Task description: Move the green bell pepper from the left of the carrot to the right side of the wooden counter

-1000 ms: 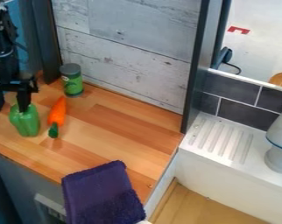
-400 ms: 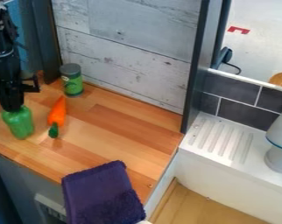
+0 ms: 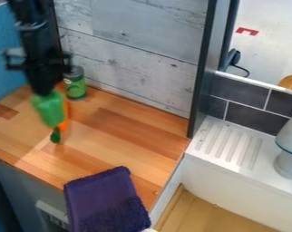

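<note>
Hanging at the near-left, the pincer (image 3: 44, 93) pinches a green pepper (image 3: 50, 109) by its top, partly hiding an orange carrot (image 3: 64, 118) on the wooden surface (image 3: 118, 131).

Green pepper, gripped, held above counter

Green pepper (image 3: 50, 110): bright mid-green all over, blocky body, rounded shoulders, longer than wide, slightly narrower at the bottom. Surface looked smooth, with a lighter sheen on parts of the side. Looked whole. Top end was in the black gripper (image 3: 44, 92), stem area hidden there. Pose: close to upright, top up, slight tilt, with the bottom end a bit further right in view than the top. Hung over the left part of the wooden counter (image 3: 121, 140), bottom off the wood. In view it overlapped much of the orange carrot (image 3: 64, 118); whether the two touched, couldn't tell.
</note>
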`<state>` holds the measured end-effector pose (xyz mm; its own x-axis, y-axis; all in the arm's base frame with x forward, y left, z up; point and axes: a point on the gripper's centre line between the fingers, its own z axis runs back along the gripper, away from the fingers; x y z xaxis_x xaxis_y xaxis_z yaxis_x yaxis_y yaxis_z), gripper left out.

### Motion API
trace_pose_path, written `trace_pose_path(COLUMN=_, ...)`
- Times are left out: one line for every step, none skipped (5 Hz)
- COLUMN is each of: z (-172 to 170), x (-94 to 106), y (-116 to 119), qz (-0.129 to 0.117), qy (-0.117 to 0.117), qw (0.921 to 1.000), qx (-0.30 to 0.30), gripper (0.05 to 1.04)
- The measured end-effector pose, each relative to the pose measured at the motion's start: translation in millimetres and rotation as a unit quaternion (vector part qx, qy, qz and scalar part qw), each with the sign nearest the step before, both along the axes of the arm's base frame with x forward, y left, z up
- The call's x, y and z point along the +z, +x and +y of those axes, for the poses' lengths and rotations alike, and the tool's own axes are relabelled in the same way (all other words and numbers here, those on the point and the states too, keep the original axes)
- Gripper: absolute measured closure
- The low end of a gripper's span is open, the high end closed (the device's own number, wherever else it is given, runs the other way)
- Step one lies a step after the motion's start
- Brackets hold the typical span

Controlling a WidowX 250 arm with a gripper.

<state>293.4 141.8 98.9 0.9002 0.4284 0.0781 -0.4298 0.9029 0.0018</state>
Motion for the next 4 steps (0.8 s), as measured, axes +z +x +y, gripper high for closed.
trace_pose_path(z=-53, x=9.4, y=7, qz=0.008, qy=-0.001, qw=0.9987, qx=-0.050, gripper=0.973)
trace_pose_path(z=-103, x=4.1, y=17, qz=0.007, qy=0.023, qw=0.9946, qx=-0.101, gripper=0.973)
trace_pose_path(z=-121, x=-10.0, y=26, qz=0.010, qy=0.023, qw=0.9913, qx=-0.129, gripper=0.973)
trace_pose_path(z=-125, x=-22.4, y=39, qz=0.004, qy=0.025, qw=0.9906, qx=-0.135, gripper=0.973)
